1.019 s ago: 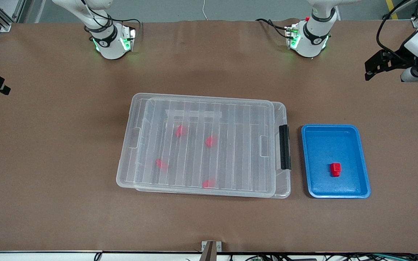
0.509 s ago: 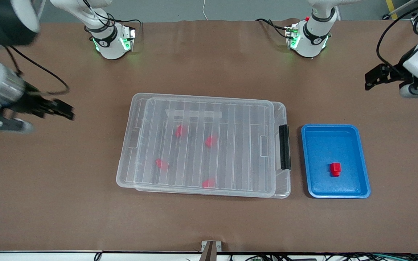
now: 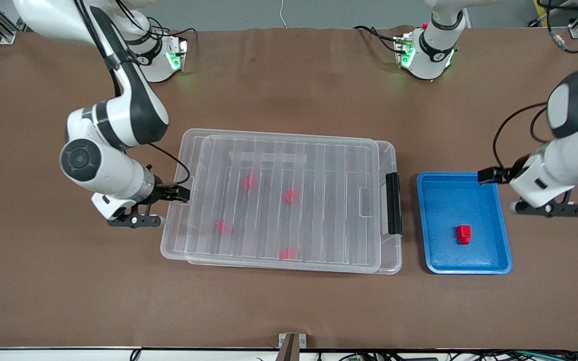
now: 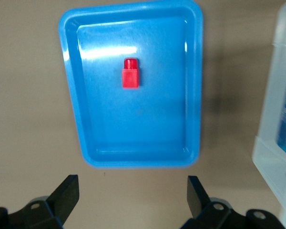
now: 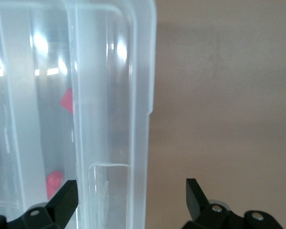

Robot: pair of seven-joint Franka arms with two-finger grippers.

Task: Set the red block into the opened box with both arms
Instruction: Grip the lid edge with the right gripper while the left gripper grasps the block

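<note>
red block (image 3: 464,234): lies in the blue tray (image 3: 434,260), at about 5 o'clock from the tray's middle in the front view; touched by nothing.
long axis: runs along the 12–6 o'clock line of the front view, with the narrower stub at 6 o'clock, toward the front camera.
box (image 3: 281,200): mid-table, toward the right arm's end from the tray; ribbed lid (image 3: 289,150) on top, black latch (image 3: 393,203) on the short side beside the tray.
inside box: four other red blocks (image 3: 249,181) show through the lid.
left gripper (image 4: 131,191): released, jaws wide and empty, over the tray's rim at its 2 o'clock corner.
right gripper (image 5: 131,193): released, jaws wide and empty, over the box's short edge away from the latch.
</note>
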